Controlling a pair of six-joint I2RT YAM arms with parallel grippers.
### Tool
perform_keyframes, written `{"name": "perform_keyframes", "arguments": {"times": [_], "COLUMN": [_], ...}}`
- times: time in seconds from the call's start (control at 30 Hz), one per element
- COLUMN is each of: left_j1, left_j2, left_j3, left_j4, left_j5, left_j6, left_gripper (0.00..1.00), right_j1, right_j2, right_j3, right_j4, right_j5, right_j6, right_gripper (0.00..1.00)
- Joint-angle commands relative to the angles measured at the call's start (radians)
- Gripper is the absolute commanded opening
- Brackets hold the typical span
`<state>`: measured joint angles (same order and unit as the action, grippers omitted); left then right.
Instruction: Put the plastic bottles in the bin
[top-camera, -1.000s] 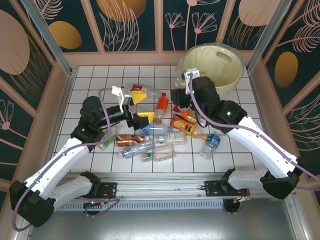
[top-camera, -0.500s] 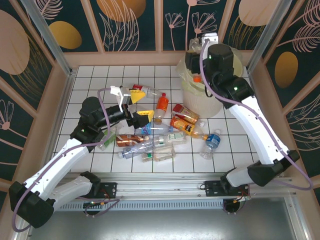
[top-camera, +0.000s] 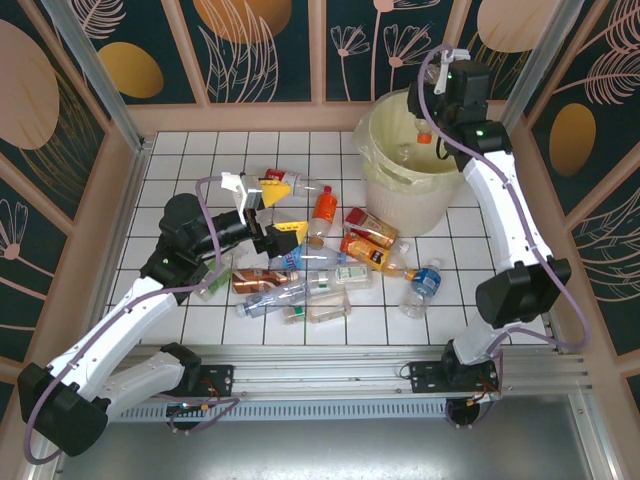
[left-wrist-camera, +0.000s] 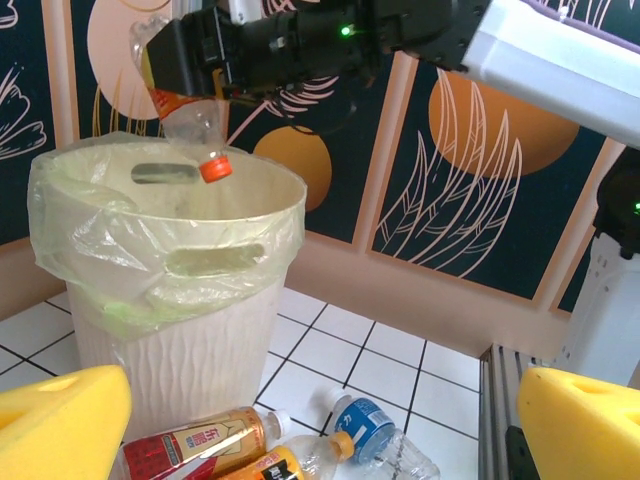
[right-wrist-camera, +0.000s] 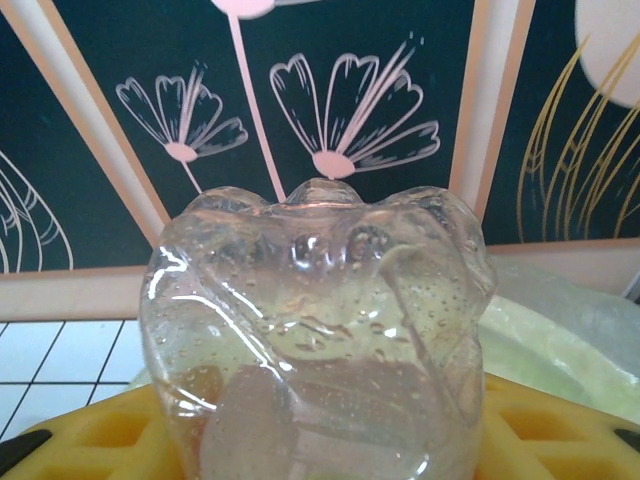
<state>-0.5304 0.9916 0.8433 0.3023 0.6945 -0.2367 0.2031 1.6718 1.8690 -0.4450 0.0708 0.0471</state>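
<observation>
A clear bottle (left-wrist-camera: 188, 112) with an orange cap (left-wrist-camera: 214, 168) hangs cap-down over the open mouth of the bin (top-camera: 372, 150), its cap about level with the rim. The right gripper (top-camera: 436, 108) holds it by the base end, jaws part-closed around it. From the right wrist, the bottle's dimpled bottom (right-wrist-camera: 315, 330) sits between the yellow pads (right-wrist-camera: 90, 440).

The bin is a pale-yellow ribbed bucket (left-wrist-camera: 190, 350) with handle slots and a clear liner folded over its rim. It stands at the far right of the white tiled table (top-camera: 180, 160), near the back wall.

The other bottles lie in a loose pile (top-camera: 315, 275) mid-table, in front and to the left of the bin. Among them are:
- an orange one with a red cap (top-camera: 322, 212)
- a brown one (top-camera: 255, 281)
- a red-labelled one (top-camera: 371, 226) close to the bin's foot
- a blue-labelled clear one (top-camera: 424, 283) at the pile's right edge

The left gripper (top-camera: 283, 208) hovers over the pile's left side, jaws spread wide with nothing between them. From the left wrist, its yellow pads (left-wrist-camera: 60, 430) frame the bin's base.
</observation>
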Motion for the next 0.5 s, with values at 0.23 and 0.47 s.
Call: {"name": "perform_keyframes", "arguments": {"times": [0.23, 0.47], "left_j1": [-0.003, -0.003], "left_j2": [-0.006, 0.001], "left_j3": [0.017, 0.025], "left_j4": [-0.022, -0.034], "left_j5": [0.03, 0.041], "left_j6": [0.028, 0.03], "left_gripper": [0.99, 0.99], "right_j1": [-0.068, -0.074], "right_j2": [0.091, 0.135], "right_j3": [0.012, -0.026], "right_j4": [-0.052, -0.097], "right_j5": [-0.319, -0.433], "right_j6": [0.01, -0.007], "right_gripper": [0.55, 0.55]}}
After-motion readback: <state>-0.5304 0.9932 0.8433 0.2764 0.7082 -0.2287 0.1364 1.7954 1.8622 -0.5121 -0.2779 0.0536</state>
